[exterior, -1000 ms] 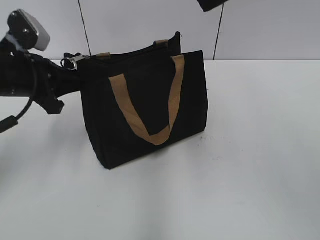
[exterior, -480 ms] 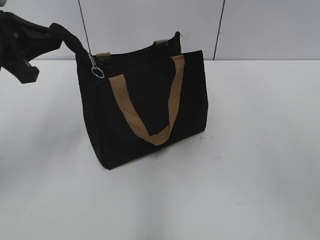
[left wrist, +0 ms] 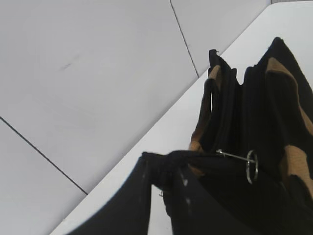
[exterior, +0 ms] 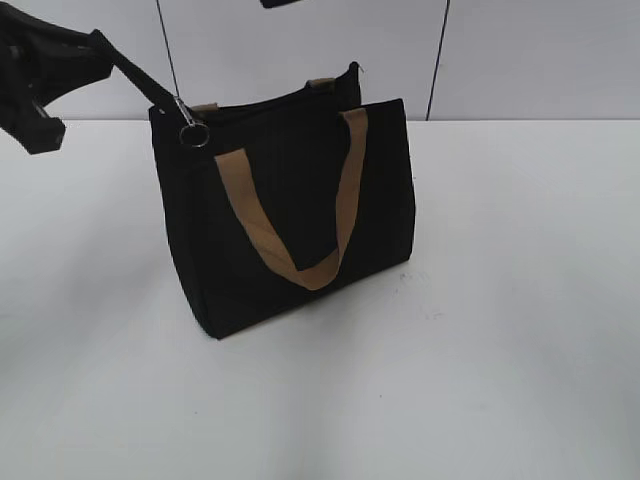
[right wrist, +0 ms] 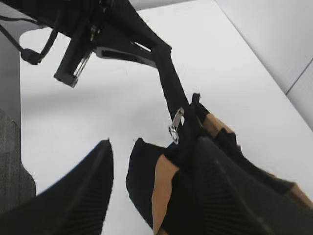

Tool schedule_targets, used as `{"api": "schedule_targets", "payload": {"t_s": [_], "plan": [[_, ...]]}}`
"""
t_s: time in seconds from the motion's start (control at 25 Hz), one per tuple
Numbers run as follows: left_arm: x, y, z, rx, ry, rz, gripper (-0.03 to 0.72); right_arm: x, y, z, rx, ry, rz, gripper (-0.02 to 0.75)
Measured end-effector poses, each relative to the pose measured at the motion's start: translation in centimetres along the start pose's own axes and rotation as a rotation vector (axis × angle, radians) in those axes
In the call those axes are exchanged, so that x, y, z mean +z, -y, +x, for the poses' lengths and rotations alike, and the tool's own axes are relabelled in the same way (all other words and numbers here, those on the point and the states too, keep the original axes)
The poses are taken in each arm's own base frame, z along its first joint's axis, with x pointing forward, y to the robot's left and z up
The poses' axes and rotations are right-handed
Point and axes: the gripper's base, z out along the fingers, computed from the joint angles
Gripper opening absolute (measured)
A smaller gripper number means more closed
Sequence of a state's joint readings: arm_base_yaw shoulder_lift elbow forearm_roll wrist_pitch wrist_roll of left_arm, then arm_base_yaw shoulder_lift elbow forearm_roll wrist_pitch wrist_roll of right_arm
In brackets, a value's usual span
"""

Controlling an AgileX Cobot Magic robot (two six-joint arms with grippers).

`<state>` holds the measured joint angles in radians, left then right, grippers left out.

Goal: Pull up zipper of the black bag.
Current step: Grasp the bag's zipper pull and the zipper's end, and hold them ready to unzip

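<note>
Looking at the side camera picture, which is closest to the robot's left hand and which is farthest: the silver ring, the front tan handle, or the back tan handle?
1. Silver ring: at the bag's top left corner, nearest the left hand.
2. Back tan handle: peeking over the bag's far top edge.
3. Front tan handle: across the bag's front face, farthest.

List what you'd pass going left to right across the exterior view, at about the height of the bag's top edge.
Left gripper pinching a black fabric tab → small silver ring pull of the zipper → boxy black fabric tote bag → bare white table.
</note>
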<state>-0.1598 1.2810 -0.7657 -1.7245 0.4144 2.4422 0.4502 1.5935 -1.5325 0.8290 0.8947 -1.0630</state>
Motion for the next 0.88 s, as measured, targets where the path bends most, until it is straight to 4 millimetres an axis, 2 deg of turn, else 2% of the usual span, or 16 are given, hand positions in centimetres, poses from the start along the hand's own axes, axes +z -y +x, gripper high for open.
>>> {"api": "schedule_targets", "payload": {"t_s": [0.32, 0.68, 0.88], "plan": [[-1.0, 0.0, -0.8, 0.013, 0.027, -0.017, 0.067, 4.9, -1.3, 0.0, -0.219, 0.032, -0.047, 0.418], [-1.0, 0.0, -0.8, 0.013, 0.027, -0.016, 0.066, 9.7, 0.7, 2.6, -0.402, -0.020, 0.010, 0.414], [-1.0, 0.0, -0.8, 0.013, 0.027, -0.016, 0.066, 11.3, 1.3, 3.9, -0.384, -0.049, 0.003, 0.327]]}}
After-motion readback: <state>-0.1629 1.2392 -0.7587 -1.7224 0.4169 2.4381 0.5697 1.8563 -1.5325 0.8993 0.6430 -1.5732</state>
